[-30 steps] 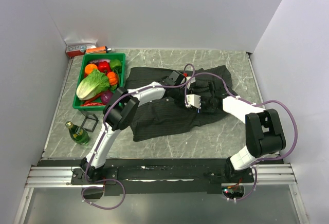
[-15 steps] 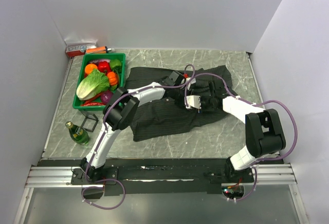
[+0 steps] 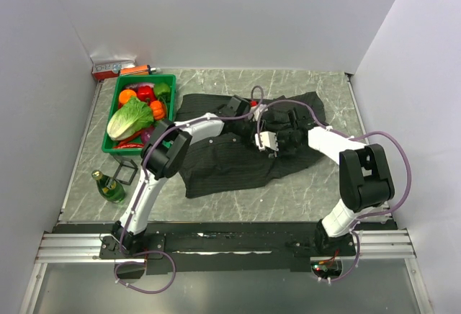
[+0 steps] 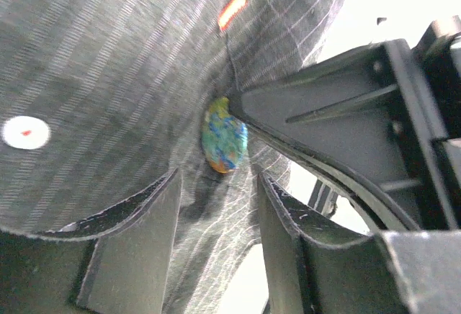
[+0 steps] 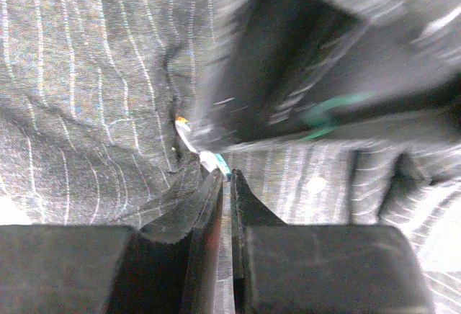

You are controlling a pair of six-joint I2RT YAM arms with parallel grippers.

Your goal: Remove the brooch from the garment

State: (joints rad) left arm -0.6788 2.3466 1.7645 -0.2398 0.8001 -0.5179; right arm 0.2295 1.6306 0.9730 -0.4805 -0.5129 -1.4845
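Note:
The garment lies spread on the table, dark with fine pinstripes. From above, the brooch is hidden between both grippers. In the left wrist view the brooch is a small teal and orange oval on the cloth. My left gripper stands open just below it, with a fold of cloth between its fingers. My right gripper is closed to a thin slit, pinching the brooch's pale teal edge at its tips. From above, the left gripper and right gripper almost touch.
A green basket of vegetables stands at the back left. A green bottle and a small black frame sit in front of it. A red and white box lies against the back wall. Pale buttons dot the cloth.
My right gripper has moved back and left to the left gripper and narrowed its jaws onto the brooch. The left gripper has shifted slightly back and opened wider.

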